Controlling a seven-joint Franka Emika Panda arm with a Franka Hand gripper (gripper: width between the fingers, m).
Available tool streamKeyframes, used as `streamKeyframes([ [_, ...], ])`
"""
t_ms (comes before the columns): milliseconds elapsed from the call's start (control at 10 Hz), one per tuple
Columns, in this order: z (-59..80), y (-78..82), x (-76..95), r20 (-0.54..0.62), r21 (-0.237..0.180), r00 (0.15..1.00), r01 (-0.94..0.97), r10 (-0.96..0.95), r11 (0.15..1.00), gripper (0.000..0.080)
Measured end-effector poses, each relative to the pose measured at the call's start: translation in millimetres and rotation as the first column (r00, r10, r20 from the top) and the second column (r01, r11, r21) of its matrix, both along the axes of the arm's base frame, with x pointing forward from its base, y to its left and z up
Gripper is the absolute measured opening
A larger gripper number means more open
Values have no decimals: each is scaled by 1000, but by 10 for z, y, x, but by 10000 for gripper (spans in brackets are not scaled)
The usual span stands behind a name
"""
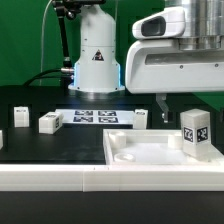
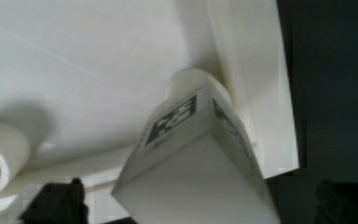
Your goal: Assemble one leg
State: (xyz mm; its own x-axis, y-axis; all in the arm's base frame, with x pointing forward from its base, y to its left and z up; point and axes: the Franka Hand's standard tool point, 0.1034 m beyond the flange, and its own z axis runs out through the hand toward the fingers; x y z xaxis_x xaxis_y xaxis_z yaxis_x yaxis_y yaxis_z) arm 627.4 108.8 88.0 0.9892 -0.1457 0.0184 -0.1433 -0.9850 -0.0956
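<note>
White arm (image 1: 170, 60) angled down, end effector (image 2: 202, 199) spread over leg (image 1: 195, 133)

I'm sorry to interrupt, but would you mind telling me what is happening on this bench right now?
The Franka arm's two-finger gripper hangs over a small white plastic rectangular leg block bearing a black-and-white tag. The block stands upright near a corner of the large flat white square panel with a raised rim. The jaws are open, one finger on each side of the block, not touching it. Other small white blocks lie loose on the black table near the marker board.
</note>
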Motion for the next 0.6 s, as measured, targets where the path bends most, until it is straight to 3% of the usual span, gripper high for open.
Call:
streamKeyframes([
  [300, -6, 0, 1, 20, -10, 984, -179, 180, 984, 649],
  [400, -6, -1, 1, 21, -10, 982, -189, 189, 982, 526],
  [500, -6, -1, 1, 21, -10, 982, -187, 187, 982, 526],
  [600, -6, -2, 1, 21, -10, 982, -187, 187, 982, 387],
])
